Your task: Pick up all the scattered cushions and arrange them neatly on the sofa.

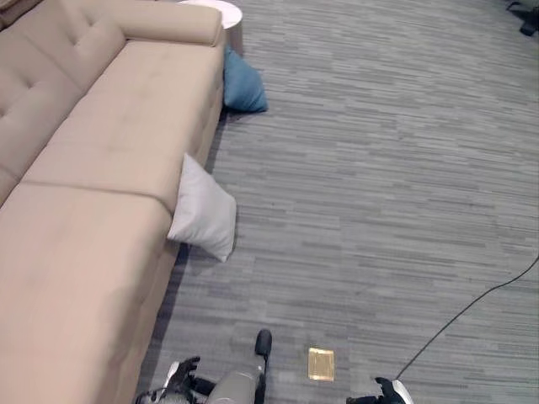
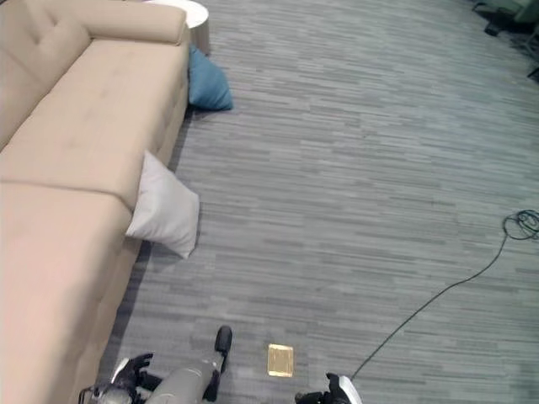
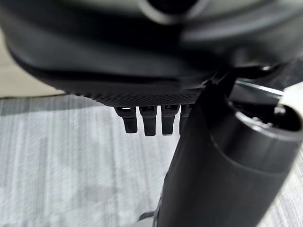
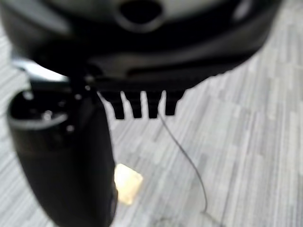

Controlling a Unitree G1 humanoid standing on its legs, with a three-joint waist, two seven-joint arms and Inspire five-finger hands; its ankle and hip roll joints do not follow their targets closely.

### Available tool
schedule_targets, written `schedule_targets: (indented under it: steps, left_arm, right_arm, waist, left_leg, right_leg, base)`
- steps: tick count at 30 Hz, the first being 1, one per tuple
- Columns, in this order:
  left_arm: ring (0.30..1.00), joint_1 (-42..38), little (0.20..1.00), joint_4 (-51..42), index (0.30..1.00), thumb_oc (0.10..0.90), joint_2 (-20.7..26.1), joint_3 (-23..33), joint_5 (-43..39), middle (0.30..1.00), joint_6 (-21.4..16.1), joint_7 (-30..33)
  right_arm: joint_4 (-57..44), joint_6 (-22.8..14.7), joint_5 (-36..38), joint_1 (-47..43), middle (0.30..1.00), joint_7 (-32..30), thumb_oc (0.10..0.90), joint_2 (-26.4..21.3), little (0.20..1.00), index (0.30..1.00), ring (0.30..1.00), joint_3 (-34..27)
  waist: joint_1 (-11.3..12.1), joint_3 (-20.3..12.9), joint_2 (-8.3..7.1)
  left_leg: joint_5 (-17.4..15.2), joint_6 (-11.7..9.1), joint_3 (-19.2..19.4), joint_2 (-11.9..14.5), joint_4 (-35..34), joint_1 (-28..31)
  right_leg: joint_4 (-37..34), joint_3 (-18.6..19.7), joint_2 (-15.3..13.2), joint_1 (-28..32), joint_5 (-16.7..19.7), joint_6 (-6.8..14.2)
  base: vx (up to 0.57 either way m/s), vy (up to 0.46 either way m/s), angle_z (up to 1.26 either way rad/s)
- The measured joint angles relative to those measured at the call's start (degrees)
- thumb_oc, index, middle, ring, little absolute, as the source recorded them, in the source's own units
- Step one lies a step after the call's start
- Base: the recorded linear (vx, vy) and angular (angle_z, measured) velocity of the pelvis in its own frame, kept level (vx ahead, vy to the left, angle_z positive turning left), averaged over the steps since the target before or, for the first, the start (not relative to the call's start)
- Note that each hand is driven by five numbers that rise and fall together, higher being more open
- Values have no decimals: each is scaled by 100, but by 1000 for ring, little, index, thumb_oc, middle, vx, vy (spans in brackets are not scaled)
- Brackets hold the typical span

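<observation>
A pale grey cushion stands on the carpet, leaning against the front of the beige sofa about halfway along it. A blue cushion lies on the floor at the sofa's far end, below the armrest. My left hand hangs low near the sofa's near corner, its fingers straight and holding nothing. My right hand hangs at the other side over bare carpet, and its fingers are also straight and empty. Both hands are well short of the grey cushion.
A small round white table stands just behind the blue cushion. A brass floor plate is set in the grey carpet between my hands. The sofa seat carries nothing. Open carpet stretches away to the right.
</observation>
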Motion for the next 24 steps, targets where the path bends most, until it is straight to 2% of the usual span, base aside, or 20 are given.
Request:
schedule_targets:
  steps: [1,2,3,4,6,8,9,11,12,14,15,16,18,20,21,22,23,24]
  left_arm:
    - [900,62,900,27,900,800,109,15,0,900,14,9]
    - [900,78,900,-49,900,800,176,11,1,900,-17,20]
    - [900,-35,900,-49,900,800,206,-45,1,900,-24,23]
    - [900,-177,900,-28,900,800,189,-44,1,900,-45,31]
    - [900,-208,900,-122,900,800,122,-61,-4,900,-144,27]
    - [900,-247,900,-160,900,800,44,-47,4,900,-182,2]
    - [900,-259,900,-130,900,800,-8,-39,8,900,-187,10]
    - [900,-243,900,-36,900,800,-41,-13,34,900,-219,7]
    - [900,-117,900,236,900,800,-47,-24,128,900,-100,5]
    - [900,68,900,321,900,800,-43,-39,135,900,-105,6]
    - [900,149,900,338,900,800,-127,-100,138,900,-98,-3]
    - [900,180,900,317,900,800,-230,-119,137,900,-99,-19]
    - [900,182,900,308,900,800,-227,-63,126,900,-114,-106]
    - [900,97,900,300,900,800,-201,-19,121,900,-121,-107]
    - [900,-3,900,169,900,800,-153,6,115,900,-134,-94]
    - [900,-16,900,65,900,800,-90,10,114,900,-167,-104]
    - [900,-34,900,-28,900,800,-81,30,107,900,-184,-109]
    - [900,-98,900,-70,900,800,-57,11,111,900,-210,-100]
  right_arm:
    - [-165,-17,-125,8,900,49,800,63,900,900,900,16]
    - [-318,-46,-144,39,900,62,800,94,900,900,900,2]
    - [-533,-43,-188,0,900,91,800,75,900,900,900,41]
    - [-663,-38,-301,-110,900,121,800,8,900,900,900,80]
    - [-799,-32,-325,-172,900,125,800,-107,900,900,900,56]
    - [-693,-74,-324,-335,900,273,800,-270,900,900,900,4]
    - [-504,-71,-323,-385,900,324,800,-369,900,900,900,-2]
    - [-515,-152,-298,-297,900,376,800,-584,900,900,900,-20]
    - [-393,-173,-288,-256,900,443,800,-571,900,900,900,-104]
    - [-239,-163,-287,-151,900,450,800,-516,900,900,900,-99]
    - [-26,-124,-256,-18,900,466,800,-486,900,900,900,-137]
    - [78,-81,-221,22,900,468,800,-465,900,900,900,-193]
    - [92,-88,-123,15,900,462,800,-420,900,900,900,-201]
    - [81,-138,-35,-5,900,459,800,-391,900,900,900,-199]
    - [43,-177,18,-107,900,443,800,-392,900,900,900,-229]
    - [44,-175,60,-200,900,445,800,-376,900,900,900,-225]
    - [21,-203,103,-221,900,434,800,-378,900,900,900,-221]
    - [15,-214,105,-252,900,432,800,-374,900,900,900,-199]
  waist:
    - [50,-14,11]
    - [39,-70,56]
    - [-39,-51,123]
    - [-162,10,226]
    - [-211,-18,343]
    - [-229,-17,424]
    - [-211,1,467]
    - [-174,10,492]
    - [-198,3,464]
    - [-264,-45,354]
    - [-316,-97,353]
    - [-277,-146,404]
    - [-140,-174,351]
    - [-147,-232,244]
    - [-103,-211,209]
    - [-16,-194,208]
    - [29,-143,130]
    - [50,-121,98]
  left_leg:
    - [-302,18,155,24,-79,551]
    - [-457,12,194,9,-86,722]
    - [-565,143,159,11,6,823]
    - [-657,127,120,-2,-14,1014]
    - [-784,38,8,-21,-116,1258]
    - [-952,-129,-153,-29,-123,1423]
    - [-983,-86,-212,-14,-133,1535]
    - [-1152,-164,-308,-15,-157,1725]
    - [-1286,-321,-439,35,-311,2128]
    - [-1389,-482,-523,37,-344,2433]
    - [-1460,-567,-671,79,-263,2630]
    - [-1471,-602,-647,132,36,2560]
    - [-1483,-634,-485,166,1041,2122]
    - [-1547,-763,-209,202,2578,1309]
    - [-1563,-789,161,651,3387,711]
    - [-1583,-845,187,818,3457,538]
    - [-1546,-902,166,920,3460,394]
    - [-1539,-916,174,970,3295,249]
  right_leg:
    - [2303,103,-307,-735,113,445]
    - [3422,206,-445,-1294,166,563]
    - [4158,215,-534,-1820,259,730]
    - [4472,111,-743,-2453,280,744]
    - [3277,-52,-892,-2821,158,415]
    - [1851,-160,-921,-2889,299,224]
    - [1000,-162,-901,-2889,458,100]
    - [-246,-19,-783,-2961,1039,112]
    - [-821,280,-499,-2936,1585,39]
    - [-752,211,-364,-2801,1849,-284]
    - [-742,167,-321,-2561,2339,-562]
    - [-894,144,-245,-2362,2418,-672]
    - [-1275,3,-208,-2045,2426,-743]
    - [-1618,-62,-235,-1788,2396,-819]
    - [-1785,-195,-119,-1520,2210,-1029]
    - [-1831,-165,-66,-1386,2099,-1125]
    - [-1856,-193,-37,-1256,2039,-1153]
    - [-1946,-243,-39,-1061,1999,-1111]
  base:
    - [229,159,-76]
    - [228,154,-52]
    - [312,85,4]
    - [264,40,17]
    - [330,-83,26]
    - [283,-119,42]
    - [329,-135,34]
    - [362,-167,36]
    - [385,-221,54]
    - [310,-227,75]
    - [201,-225,82]
    - [132,-215,68]
    - [56,-138,17]
    - [129,-184,40]
    - [183,-176,49]
    - [218,-148,33]
    - [173,-68,4]
    - [175,-49,9]
